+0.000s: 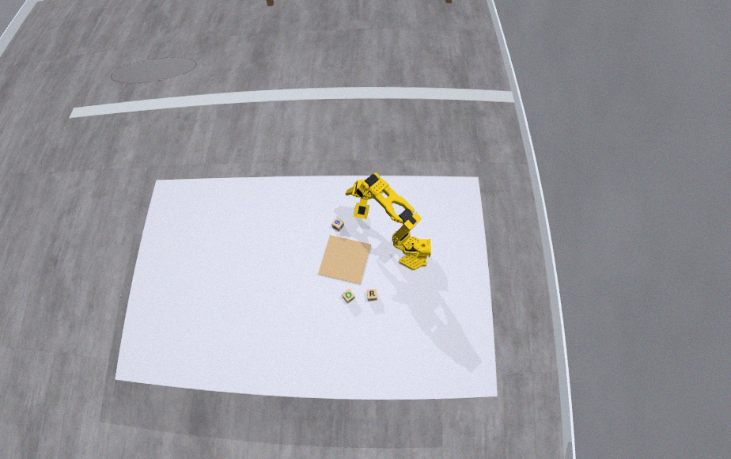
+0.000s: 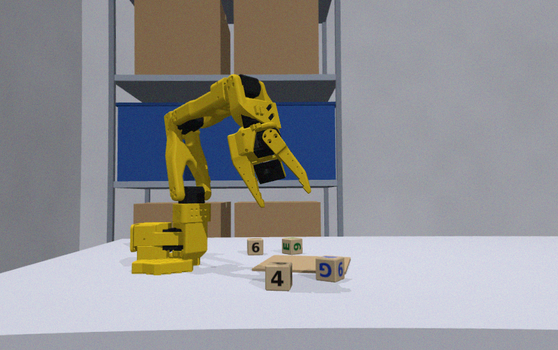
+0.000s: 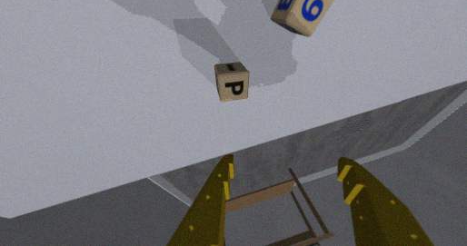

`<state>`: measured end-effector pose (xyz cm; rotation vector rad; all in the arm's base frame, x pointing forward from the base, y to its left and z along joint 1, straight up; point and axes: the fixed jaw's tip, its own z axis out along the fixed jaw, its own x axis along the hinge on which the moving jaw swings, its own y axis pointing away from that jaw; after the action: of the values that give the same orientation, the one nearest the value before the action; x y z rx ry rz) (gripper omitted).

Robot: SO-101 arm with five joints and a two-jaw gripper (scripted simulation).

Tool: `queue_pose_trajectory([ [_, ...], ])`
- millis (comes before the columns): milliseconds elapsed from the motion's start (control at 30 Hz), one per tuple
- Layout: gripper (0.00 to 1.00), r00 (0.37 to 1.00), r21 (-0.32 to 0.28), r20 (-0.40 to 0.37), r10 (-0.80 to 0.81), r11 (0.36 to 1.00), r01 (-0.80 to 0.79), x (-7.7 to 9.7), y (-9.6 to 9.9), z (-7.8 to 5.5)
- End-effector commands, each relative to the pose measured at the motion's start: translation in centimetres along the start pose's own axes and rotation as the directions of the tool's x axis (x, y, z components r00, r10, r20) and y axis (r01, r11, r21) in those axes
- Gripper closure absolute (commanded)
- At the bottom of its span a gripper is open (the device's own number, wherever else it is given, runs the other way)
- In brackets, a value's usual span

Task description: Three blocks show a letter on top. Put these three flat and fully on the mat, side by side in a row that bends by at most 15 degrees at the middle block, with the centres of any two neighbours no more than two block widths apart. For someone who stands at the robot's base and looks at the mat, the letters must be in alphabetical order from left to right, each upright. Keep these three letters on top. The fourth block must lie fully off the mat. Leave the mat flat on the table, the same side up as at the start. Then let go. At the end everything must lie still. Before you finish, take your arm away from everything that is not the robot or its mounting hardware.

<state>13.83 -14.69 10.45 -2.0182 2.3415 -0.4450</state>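
My gripper (image 2: 285, 198) (image 3: 287, 159) is open and empty, high above the table. The P block (image 2: 278, 276) (image 3: 232, 82) lies off the mat with P on top; the arm hides it in the top view. The blue block (image 1: 337, 224) (image 2: 329, 268) (image 3: 303, 7) shows a 6 or 9 on top, just off a mat corner. Across the mat (image 1: 343, 259) (image 2: 303, 263), the green block (image 1: 348, 295) (image 2: 291, 245) shows O or Q on top, turned askew. The R block (image 1: 372, 293) (image 2: 254, 247) lies beside it, nearer the base. The mat lies flat and bears no block.
The robot's base (image 1: 415, 248) (image 2: 163, 247) stands on the white table (image 1: 214, 285) (image 2: 446, 295). A table edge crosses the wrist view, with the floor beyond it. A shelf rack (image 2: 224, 78) stands in the background.
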Motion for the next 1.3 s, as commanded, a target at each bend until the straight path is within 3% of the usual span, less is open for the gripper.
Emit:
queue_pose_trajectory([
  [0, 0.65, 1.0, 0.022, -0.017, 0.001, 1.0, -0.001, 0.8, -0.8, -0.1],
  [167, 0.65, 0.998, -0.08, 0.06, 0.003, 0.997, 0.002, 0.2, 0.0, 2.0],
  [333, 0.65, 0.996, -0.125, 0.094, 0.007, 0.992, 0.005, -0.1, 0.3, 2.9],
  [1267, 0.65, 0.995, -0.132, 0.097, 0.009, 0.991, 0.004, 0.2, 0.5, 3.0],
])
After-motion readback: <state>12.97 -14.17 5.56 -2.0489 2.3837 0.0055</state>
